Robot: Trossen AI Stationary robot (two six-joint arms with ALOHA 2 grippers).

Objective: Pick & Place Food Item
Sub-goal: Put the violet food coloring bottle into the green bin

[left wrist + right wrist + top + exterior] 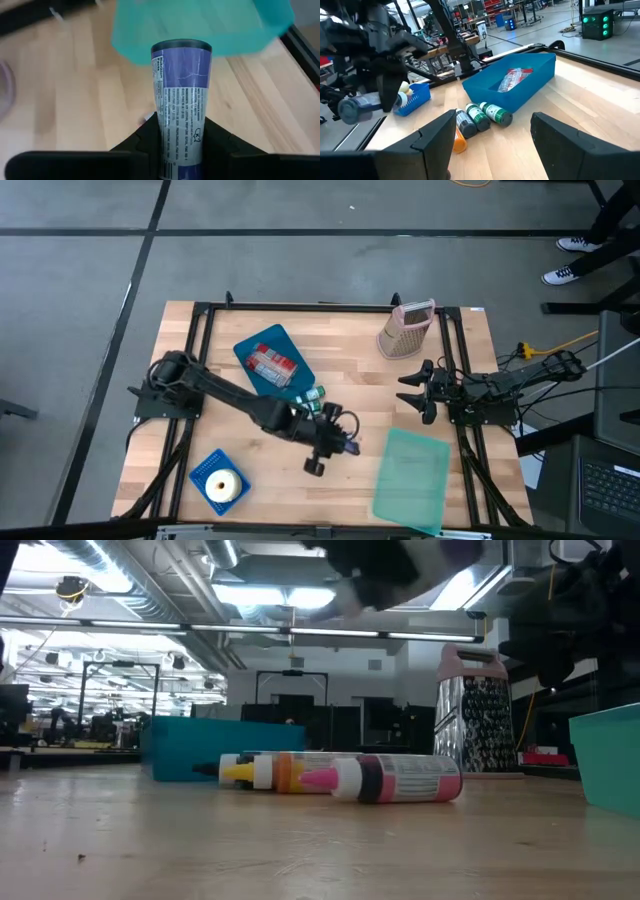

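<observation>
High view, left to right. Small blue basket point(218, 480) with a pale round item near the table's point(340, 340) front-left corner, well left of the working fingers. Left arm stretched diagonally from its base at the left edge toward table centre, wrist angled downward, left gripper point(335, 445) clear of the wood, closed on a blue-labelled bottle point(350, 446). Seen from the left wrist view: bottle point(180, 100) clamped between both dark fingers point(142, 145), partly closed around its body, far end pointing forward and up past the fingertips toward a teal bin point(200, 25) just ahead. Bare wood on both sides of the fingers, another bottle lying mostly hidden beneath the held one. Blue tray point(272, 360) with a red-and-white packet back behind the gripper; a few green-capped bottles point(315, 395) lying on the wood close beside the arm's forearm. Teal bin point(412, 475) just right of the fingertips, reaching the table's front edge, an open strip of wood between. Pink-handled grater point(405, 330) upright near the far edge, well apart from the gripper. Right arm folded at the right edge, right gripper point(415, 392) held level, fingers spread wide and empty, well clear of the bottle. Low view: squeeze bottles point(340, 777) lying on the wood, grater point(475, 710) standing behind them.
</observation>
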